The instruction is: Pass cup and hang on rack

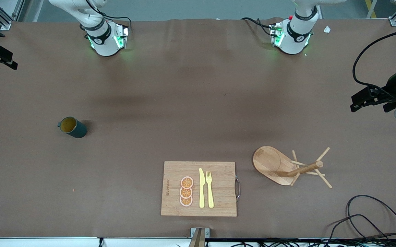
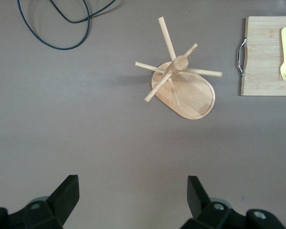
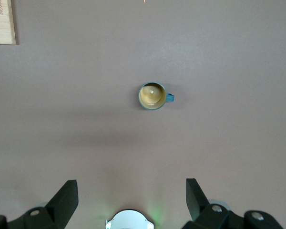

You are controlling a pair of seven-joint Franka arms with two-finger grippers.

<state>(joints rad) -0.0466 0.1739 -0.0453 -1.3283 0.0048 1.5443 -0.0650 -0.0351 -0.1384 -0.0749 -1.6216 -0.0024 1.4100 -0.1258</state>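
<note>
Covering nearly the whole front view, the brown table (image 1: 191, 103) is carrying everything, its cloth-like surface looking matte and lightly creased, with black cables (image 1: 372, 219) trailing at the left arm's end and aluminium framing showing at the corners.

The bamboo cutting board (image 1: 218, 188) is lying at the edge nearest the front camera, holding three orange slices (image 1: 186, 191), a yellow knife (image 1: 201, 188) and a yellow fork (image 1: 210, 189).

Beside it, toward the left arm's end, the rack (image 1: 276, 164) is standing on its oval base, pegs angling outward.

The cup (image 1: 72, 127) is sitting upright toward the right arm's end, well apart from the rack, handle pointing away from the board.

The left tool (image 2: 132, 193) is hanging high over bare table near the rack, fingers spread wide and holding nothing. The right tool (image 3: 131, 193) is hovering high over the table near the cup, likewise spread and empty.

Nothing looks started yet, so the risks are lying ahead. The small ribbed cup could be slipping or tipping if the right tool is closing off-centre on its rim. The handover could be dropping it if one tool is releasing before the other is gripping. The thin pegs are leaving little margin for threading the handle, and a nudge could be toppling the light rack.
</note>
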